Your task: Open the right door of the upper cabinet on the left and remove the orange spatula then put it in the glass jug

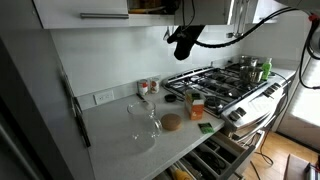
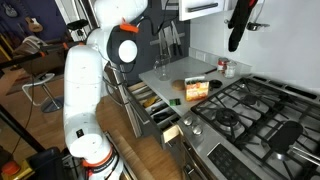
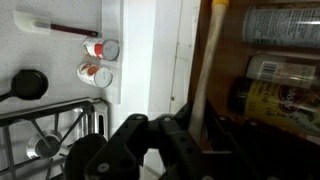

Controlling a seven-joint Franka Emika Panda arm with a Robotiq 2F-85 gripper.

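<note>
Grip is taken on the orange spatula (image 3: pixel 206 70) inside the upper cabinet (image 1: pixel 152 6). In the wrist view the gripper (image 3: pixel 185 130) is seen with its jaws drawn together on the lower shaft of the pale stick. The spatula is laid almost flat against the brown interior. Bottles and jars (image 3: pixel 275 90) are shelved just to its right, their labels too blurred to be read. A white panel (image 3: pixel 150 50) is seen just to its left; whether this is the frame or a door's edge cannot be told. In an exterior view the cabinet is shown open at the top of the scene, with the adjoining white door (image 1: pixel 90 8) shut on its left, a steel bar handle (image 1: pixel 105 15) along that door's lower edge. The black gripper (image 1: pixel 185 40) is raised at the lower right of the opening. The glass jug (image 1: pixel 142 112) is stood on the counter (image 1: pixel 105 125) below, well apart from the gripper. Two small red-and-white cans (image 1: pixel 148 87) are placed beyond it by the wall, and a round wooden disc (image 1: pixel 172 122) lies just to its right. The stove (image 1: pixel 225 85) is set farther right, and drawers (image 1: pixel 215 155) are pulled open under the counter's near edge. In an exterior view the white arm (image 2: pixel 95 80) is seen at the left and the gripper (image 2: pixel 240 25) is out of the frame.
</note>
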